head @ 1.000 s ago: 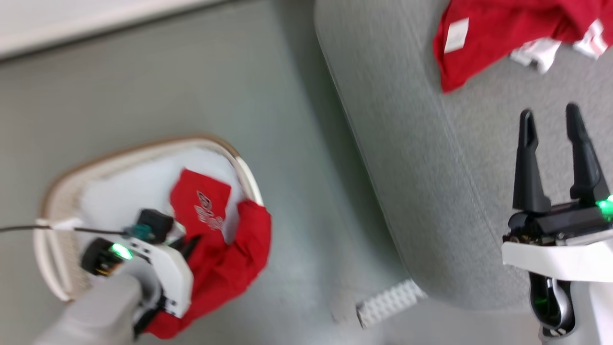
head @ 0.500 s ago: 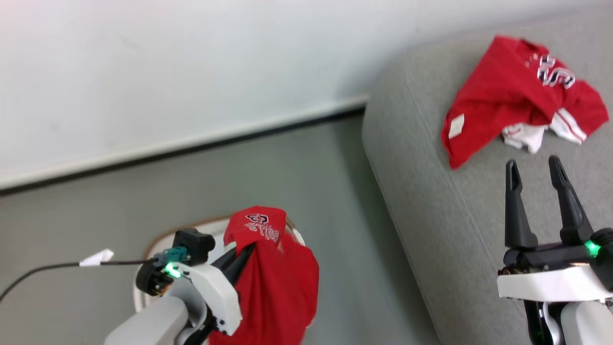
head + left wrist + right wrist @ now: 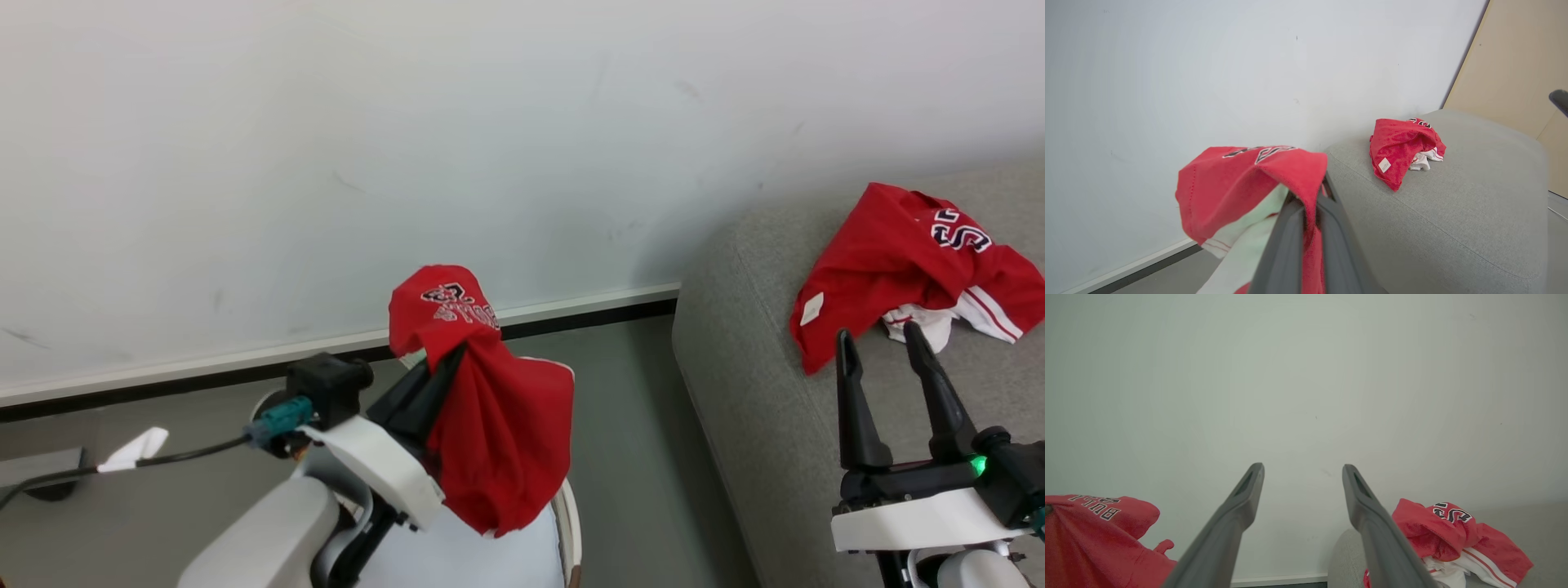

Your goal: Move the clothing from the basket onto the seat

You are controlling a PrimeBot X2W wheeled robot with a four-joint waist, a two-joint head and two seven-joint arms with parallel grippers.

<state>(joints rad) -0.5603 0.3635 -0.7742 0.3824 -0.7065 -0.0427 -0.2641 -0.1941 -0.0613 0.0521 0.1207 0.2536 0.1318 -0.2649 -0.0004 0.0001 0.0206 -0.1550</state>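
Observation:
My left gripper is shut on a red garment printed with dark lettering, which hangs lifted above the basket. In the left wrist view the left gripper pinches that red garment, whose white lining shows below. A second red garment with a white tag and white striped trim lies crumpled on the light grey seat at the right. My right gripper stands open and empty in front of it, over the seat. Its open fingers face the wall.
A white wall with a dark baseboard runs behind everything. Grey floor separates the basket from the seat. A cable with a white tag trails from my left wrist. A beige panel stands beyond the seat.
The head camera has tilted up, bringing the wall into view. My left gripper has lifted the red garment up out of the basket. The right gripper has stayed open.

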